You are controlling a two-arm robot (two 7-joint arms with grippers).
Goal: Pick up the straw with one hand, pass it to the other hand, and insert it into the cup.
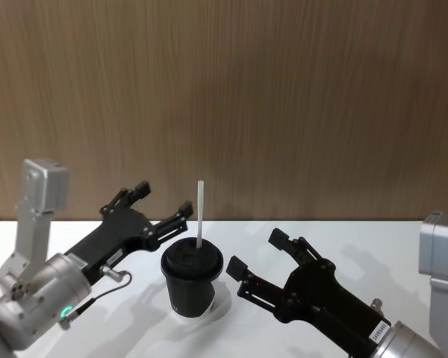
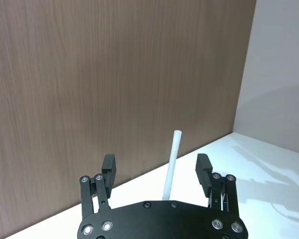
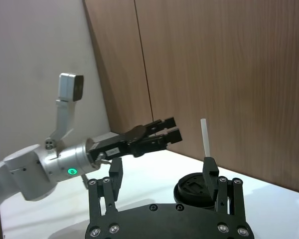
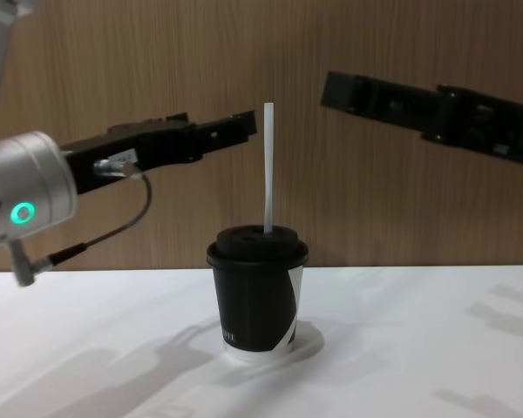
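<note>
Head view puts the cup near the middle of the white desk, on a pale round base, with the straw standing nearly upright out of its black lid. From the side, in the chest view, the straw rises straight from the lid's centre and stands well above the cup, so the insertion looks finished.

At about ten o'clock from the cup, the left claw, on its silver wrist with the green ring, hangs released: its fingers are spread, and in the left wrist view the straw stands in the gap between them, apart from both fingers. The chest view shows this claw just beside the straw's upper end, not touching it.

At about four o'clock from the cup, the right claw is also released and holds nothing; it sits near the cup but clear of it.

Judging from this, the pick-up, the hand-over and the insertion are all done. What seems left is only for both arms to draw away without knocking the straw or tipping the cup.
</note>
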